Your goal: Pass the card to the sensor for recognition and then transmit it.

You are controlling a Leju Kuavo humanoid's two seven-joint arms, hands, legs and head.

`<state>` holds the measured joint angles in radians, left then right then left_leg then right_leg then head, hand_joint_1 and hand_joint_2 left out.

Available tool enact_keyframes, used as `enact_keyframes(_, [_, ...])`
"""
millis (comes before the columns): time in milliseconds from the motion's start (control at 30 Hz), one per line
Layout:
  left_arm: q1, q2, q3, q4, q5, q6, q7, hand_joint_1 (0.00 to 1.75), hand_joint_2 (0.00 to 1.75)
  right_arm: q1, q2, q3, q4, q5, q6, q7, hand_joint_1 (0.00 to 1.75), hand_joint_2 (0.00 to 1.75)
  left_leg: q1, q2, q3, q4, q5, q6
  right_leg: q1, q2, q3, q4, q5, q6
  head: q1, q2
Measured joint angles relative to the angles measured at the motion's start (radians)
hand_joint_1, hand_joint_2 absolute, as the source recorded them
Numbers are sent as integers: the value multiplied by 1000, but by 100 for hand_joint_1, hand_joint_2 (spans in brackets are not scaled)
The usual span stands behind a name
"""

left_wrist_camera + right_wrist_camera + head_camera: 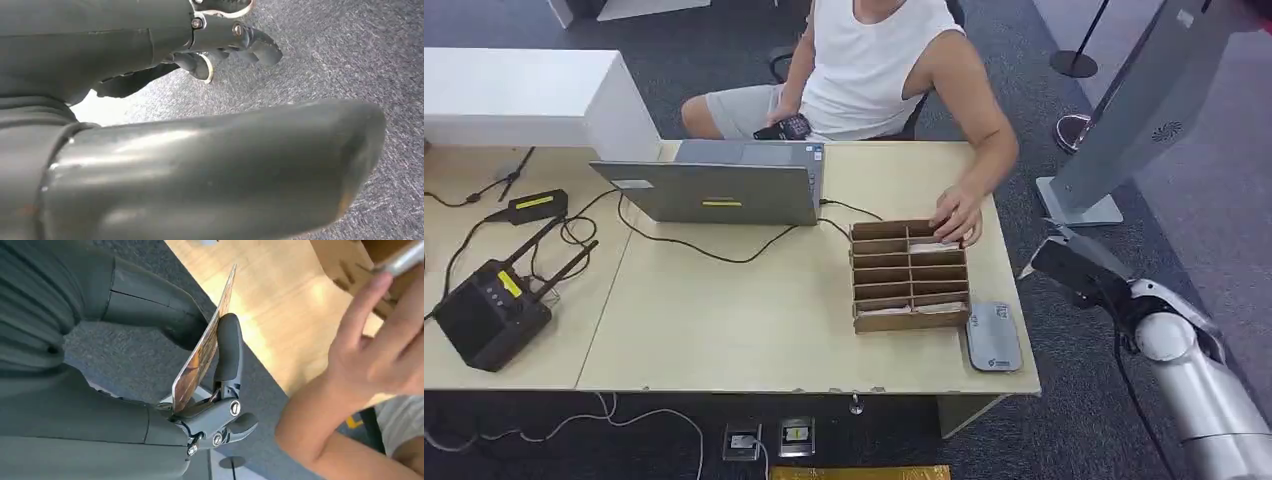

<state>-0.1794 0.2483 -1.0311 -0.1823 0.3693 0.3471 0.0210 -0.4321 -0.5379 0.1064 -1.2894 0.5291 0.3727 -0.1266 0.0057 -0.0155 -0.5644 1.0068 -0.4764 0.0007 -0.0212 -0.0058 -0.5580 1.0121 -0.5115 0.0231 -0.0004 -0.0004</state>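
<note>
The table is pale yellowish wood. On it stand a brown cardboard organiser, a grey pad at lower right, a silver-grey laptop with a yellow sticker, and a black box with a yellow label at left. The floor is dark grey speckled carpet. The card carries an orange-brown print. The person's top is white.

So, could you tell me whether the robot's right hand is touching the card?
Touching. The right wrist view shows the card pinched edge-on between the right hand's thumb and a dark finger.
</note>
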Motion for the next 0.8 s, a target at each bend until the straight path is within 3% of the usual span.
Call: enact_keyframes(800, [-1,0,0,0,11,-1,2,0,0,71,18,24,61,36,115,-11,175,175,0,0,0,0,0,0,0,0,0,0,0,0,0,0])
